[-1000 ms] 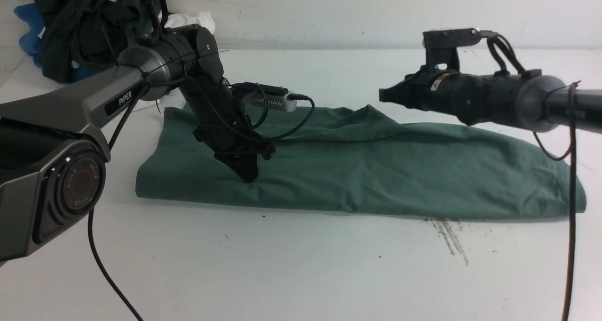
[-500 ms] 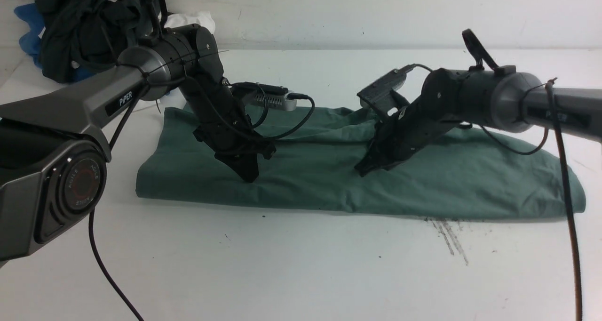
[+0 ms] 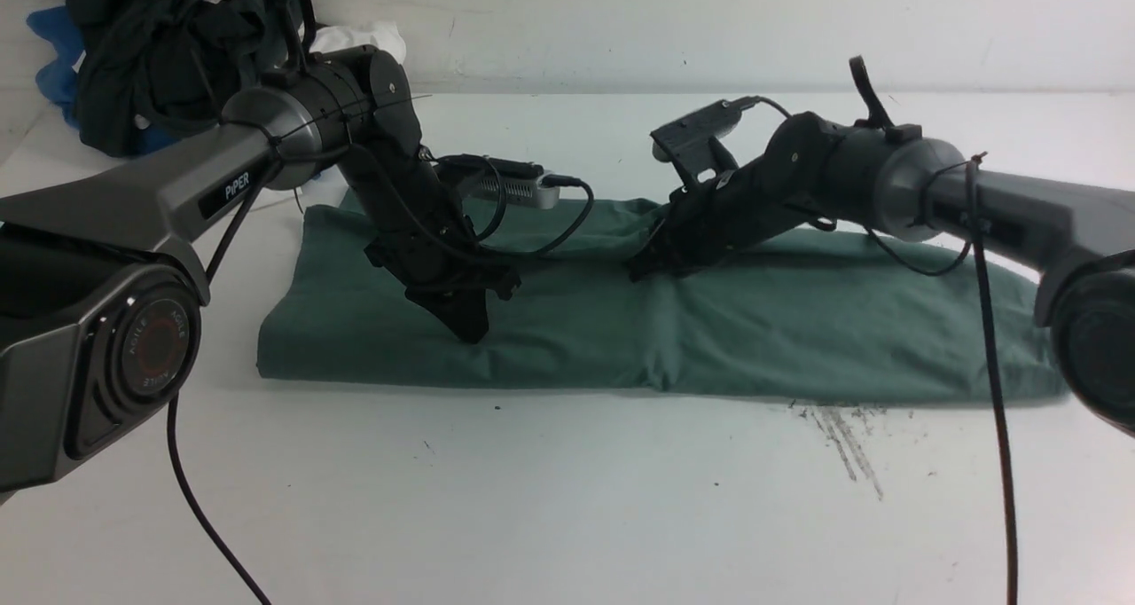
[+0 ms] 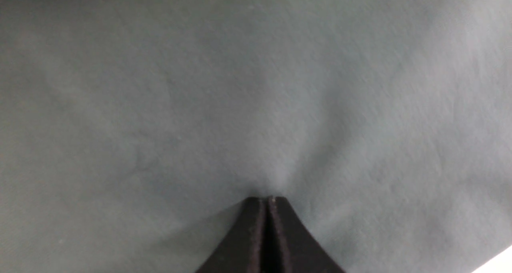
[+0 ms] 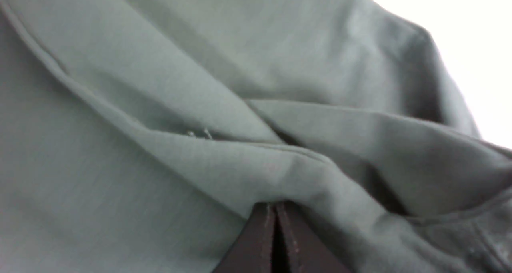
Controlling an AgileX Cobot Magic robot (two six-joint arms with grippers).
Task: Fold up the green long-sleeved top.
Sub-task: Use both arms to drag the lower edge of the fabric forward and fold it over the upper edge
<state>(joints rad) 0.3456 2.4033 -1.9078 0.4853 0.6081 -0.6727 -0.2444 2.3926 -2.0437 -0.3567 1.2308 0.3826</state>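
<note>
Green long-sleeved top [image 3: 798,330], left tool [image 3: 470,328] and right tool [image 3: 640,271] closed, PiPER arm label [image 3: 236,187]

- Looks like a robot lab bench: scuffed white table [image 3: 567,516], plain white wall [image 3: 709,19] behind it.
- Pile of clothes [image 3: 151,46] at the table's far left corner.

Matte black and dark grey, with silver-grey joint collars. The left arm [image 3: 160,199] carries white "PiPER" lettering and a red-ringed disc [image 3: 152,343]. Black cables [image 3: 191,498] trail behind the black wedge-shaped fingers [image 4: 250,241].
</note>
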